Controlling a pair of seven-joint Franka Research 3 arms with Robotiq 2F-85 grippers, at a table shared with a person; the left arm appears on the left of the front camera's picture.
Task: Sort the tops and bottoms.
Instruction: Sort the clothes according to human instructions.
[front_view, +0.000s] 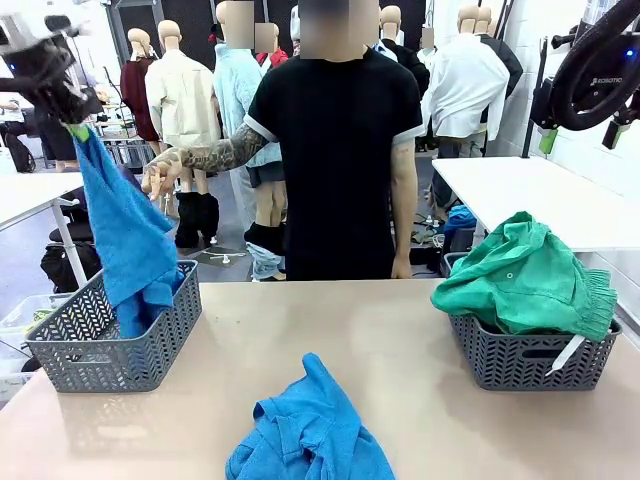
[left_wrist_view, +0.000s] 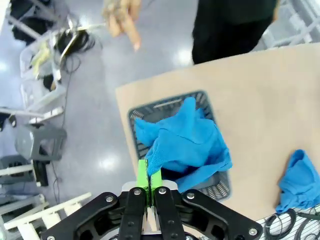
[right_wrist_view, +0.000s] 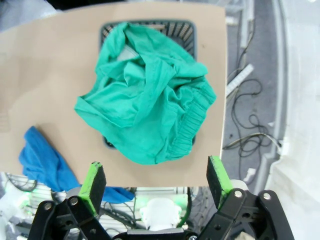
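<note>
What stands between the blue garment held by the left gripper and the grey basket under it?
Nothing visible. The blue garment hangs from the shut left gripper, and its lower end is already inside the grey basket. The person's hand is farther off, not over the basket.

Bright, even overhead light throughout. Front view: faint soft shadow beside grey basket (front_view: 110, 345) on table (front_view: 420, 370); upper-left corner blown out. Left wrist view: glare spots on floor (left_wrist_view: 100, 100), person's hand (left_wrist_view: 124, 19) motion-blurred, blue garment (left_wrist_view: 185, 140) sharp. Right wrist view: sea-green garment (right_wrist_view: 145, 95) crisp, table's left side washed out, table edges bowed.
</note>
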